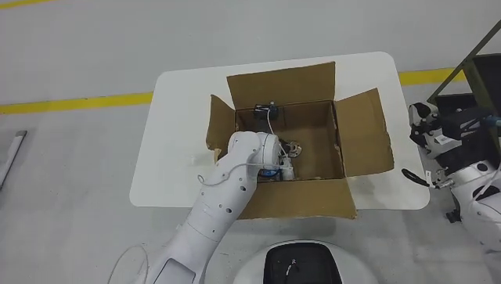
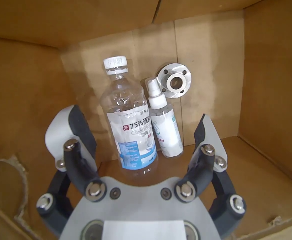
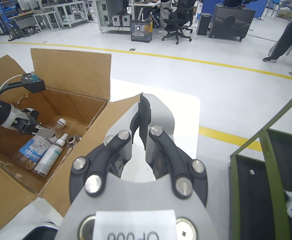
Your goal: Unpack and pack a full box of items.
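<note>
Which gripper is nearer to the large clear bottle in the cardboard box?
Left. The left gripper is inside the cardboard box, directly over the clear bottle; the right gripper is outside the box, farther away.

Pale grey floor (image 1: 78, 41) with yellow lines (image 1: 70, 104); workbenches (image 3: 48, 8) and office chair (image 3: 183, 8) behind.

Bottle (image 2: 128, 121), sprayer (image 2: 166, 126) and flange (image 2: 174, 79) crowd one box (image 2: 273, 76) corner; remaining floor open.

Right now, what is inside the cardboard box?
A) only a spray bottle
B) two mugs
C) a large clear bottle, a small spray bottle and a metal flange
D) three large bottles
C: a large clear bottle, a small spray bottle and a metal flange lie together on the cardboard box floor.
</note>
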You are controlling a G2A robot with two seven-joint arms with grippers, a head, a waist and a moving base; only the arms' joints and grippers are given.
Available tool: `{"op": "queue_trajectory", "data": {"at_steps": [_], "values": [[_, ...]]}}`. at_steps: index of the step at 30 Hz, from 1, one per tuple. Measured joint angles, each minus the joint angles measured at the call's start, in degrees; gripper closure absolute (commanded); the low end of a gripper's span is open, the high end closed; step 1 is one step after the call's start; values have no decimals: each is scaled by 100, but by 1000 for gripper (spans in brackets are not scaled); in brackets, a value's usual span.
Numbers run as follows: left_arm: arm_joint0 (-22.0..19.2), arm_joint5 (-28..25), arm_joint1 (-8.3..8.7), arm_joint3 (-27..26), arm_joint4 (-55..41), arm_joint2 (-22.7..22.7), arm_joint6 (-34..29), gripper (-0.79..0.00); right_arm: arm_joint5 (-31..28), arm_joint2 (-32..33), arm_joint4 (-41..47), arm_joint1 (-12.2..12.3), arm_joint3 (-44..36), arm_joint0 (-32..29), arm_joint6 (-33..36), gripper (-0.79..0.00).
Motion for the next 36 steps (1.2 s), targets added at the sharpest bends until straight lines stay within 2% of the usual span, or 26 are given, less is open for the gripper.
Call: {"op": "queue_trajectory", "data": {"at_steps": [13,19,20,21,24,25,29,30,31,33,35,36], "values": [[26,9,1,47,18,-9,37,-785,0,0,0,0,0,0,0,0],[90,301,-3,245,200,-133,181,-773,0,0,0,0,0,0,0,0],[79,331,-10,279,233,-136,146,-711,0,0,0,0,0,0,0,0],[71,340,-15,305,257,-134,120,-582,0,0,0,0,0,0,0,0],[43,392,-39,391,352,-108,52,-486,0,0,0,0,0,0,0,0],[36,393,-47,414,371,-96,44,-416,0,0,0,0,0,0,0,0],[4,362,-92,506,430,-41,7,-477,0,0,0,0,0,0,0,0],[-3,356,-102,524,431,-34,-7,-514,0,0,0,0,0,0,0,0],[-10,351,-110,541,435,-29,-20,-616,0,0,0,0,0,0,0,0],[-23,341,-129,578,433,-28,-49,-680,0,0,0,0,0,0,0,0],[-30,329,-147,607,426,-28,-71,-650,0,0,0,0,0,0,0,0],[-31,323,-156,608,415,-29,-78,-680,0,0,0,0,0,0,0,0]]}}
